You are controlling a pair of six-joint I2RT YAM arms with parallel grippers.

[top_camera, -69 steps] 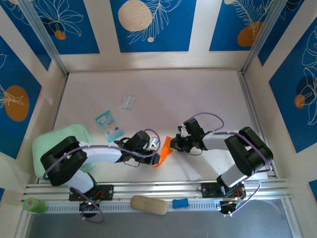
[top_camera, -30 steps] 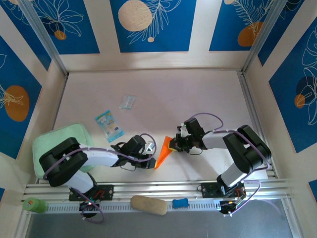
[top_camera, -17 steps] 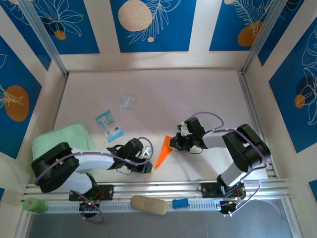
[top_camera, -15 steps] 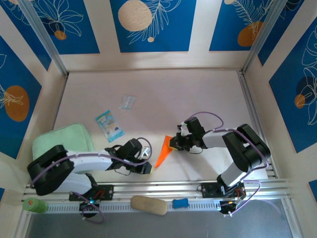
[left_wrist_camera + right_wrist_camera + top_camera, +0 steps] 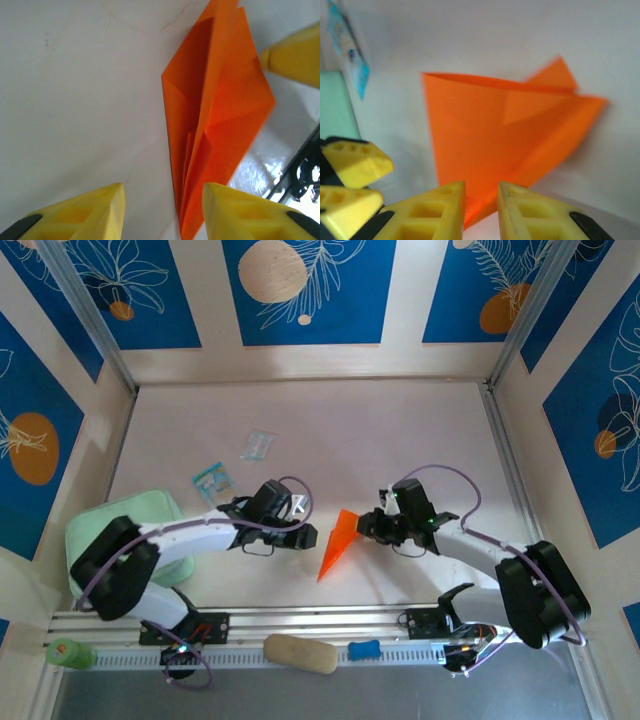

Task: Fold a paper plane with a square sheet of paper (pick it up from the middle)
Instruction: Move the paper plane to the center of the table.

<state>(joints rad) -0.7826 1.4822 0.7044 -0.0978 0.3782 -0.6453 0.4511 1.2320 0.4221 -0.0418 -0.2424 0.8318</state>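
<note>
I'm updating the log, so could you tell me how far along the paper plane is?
Done: the orange paper is already folded into a narrow, pointed, layered dart. In hand: nothing; it lies on the table between the left end effector and right end effector, both open. Left: possibly final wing folds; I cannot tell.

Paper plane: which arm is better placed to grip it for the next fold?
Probably the right. The right gripper faces the plane's broad side, with an edge just at its narrow finger gap. The left gripper is open wider, but the plane sits off toward one finger.
</note>
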